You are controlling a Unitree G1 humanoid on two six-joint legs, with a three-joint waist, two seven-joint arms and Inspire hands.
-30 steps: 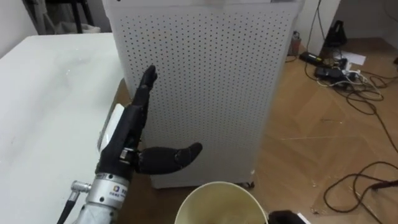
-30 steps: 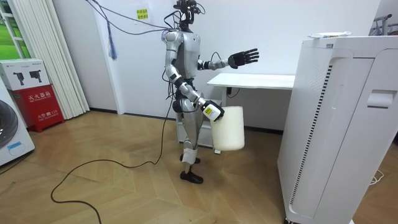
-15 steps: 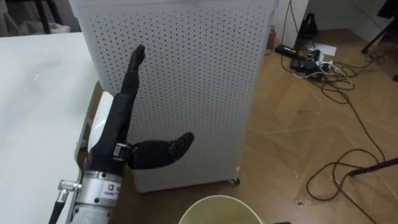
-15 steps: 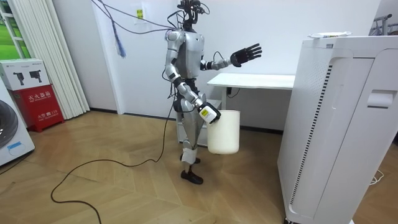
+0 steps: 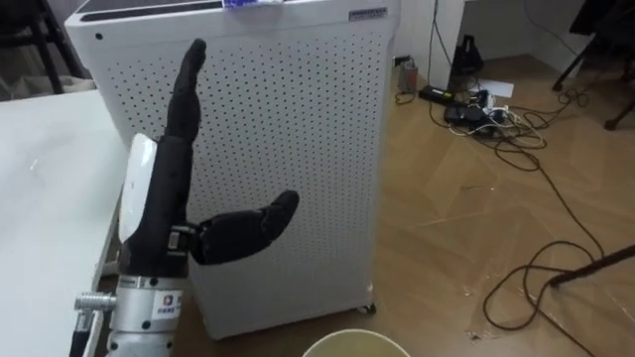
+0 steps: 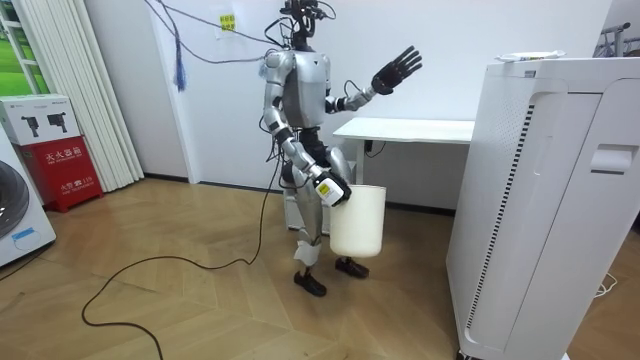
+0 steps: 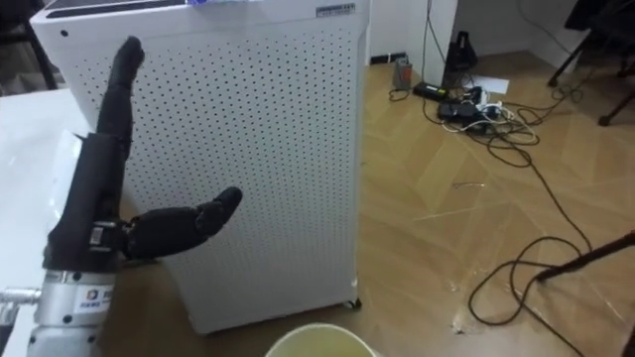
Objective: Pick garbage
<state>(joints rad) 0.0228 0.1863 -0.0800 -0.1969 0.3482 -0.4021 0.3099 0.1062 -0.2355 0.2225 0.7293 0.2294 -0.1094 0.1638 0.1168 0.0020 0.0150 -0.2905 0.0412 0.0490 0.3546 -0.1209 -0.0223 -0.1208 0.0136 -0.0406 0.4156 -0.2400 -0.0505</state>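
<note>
At the right hand (image 6: 334, 191) hangs the pale bin (image 6: 358, 222).

Wood floor (image 5: 446, 248), perforated white cabinet (image 5: 288, 149), tangled cables (image 5: 474, 111) on it

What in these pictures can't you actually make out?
- Bucket: the eye views' bottom edge cuts off all but its rim, so its contents are hidden.
- Blue item on top of the white cabinet: cut off by the top edge.
- Right hand at the bucket: too small in the room view to read its hold.
</note>
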